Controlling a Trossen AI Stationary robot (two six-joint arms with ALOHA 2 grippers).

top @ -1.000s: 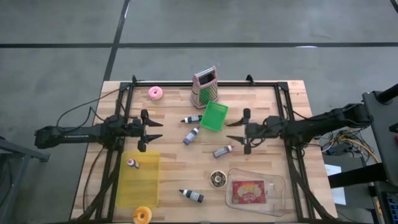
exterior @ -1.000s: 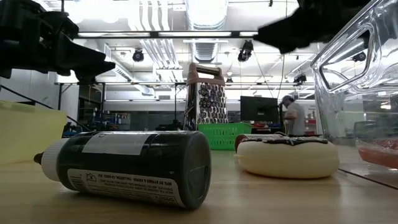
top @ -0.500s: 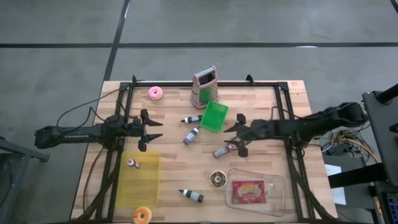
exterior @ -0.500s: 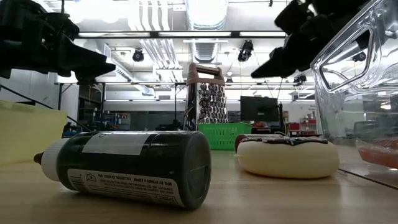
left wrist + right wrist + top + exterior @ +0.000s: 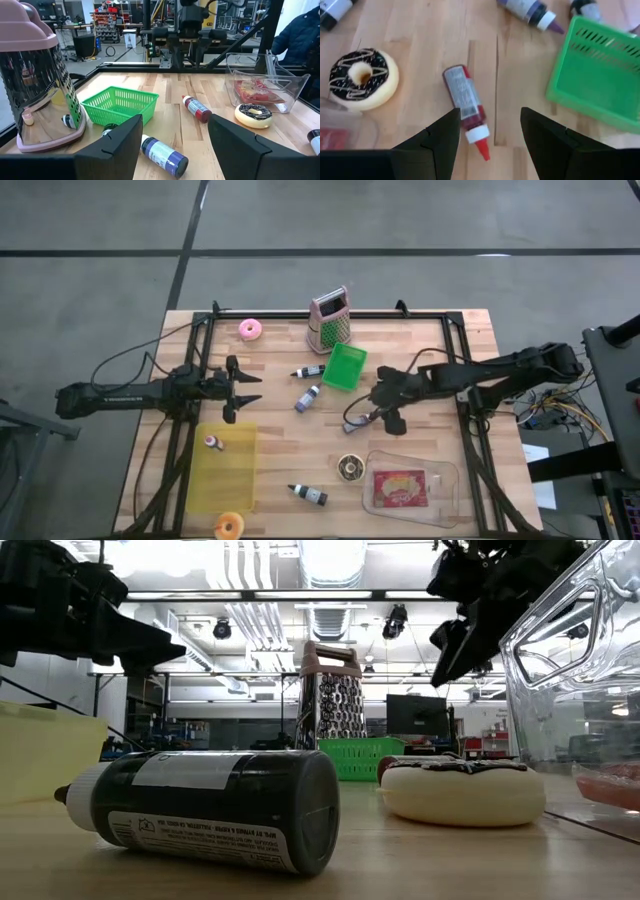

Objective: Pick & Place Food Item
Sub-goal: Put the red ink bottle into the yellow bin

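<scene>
above the red-capped bottle (image 5: 465, 107) near the table (image 5: 420, 340) middle, the right tool (image 5: 383, 408) has been swung over and lowered, fingers spread, nothing held; a grasp seems close. the left tool (image 5: 240, 388) is held released.

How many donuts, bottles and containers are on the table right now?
Donuts: 3 (pink donut, chocolate donut, orange donut)
Bottles: 5 (upper black bottle, purple bottle, red bottle, lower black bottle, bottle in bin)
Containers: 3 (green basket, yellow bin, clear tray)
Total: 11
</scene>
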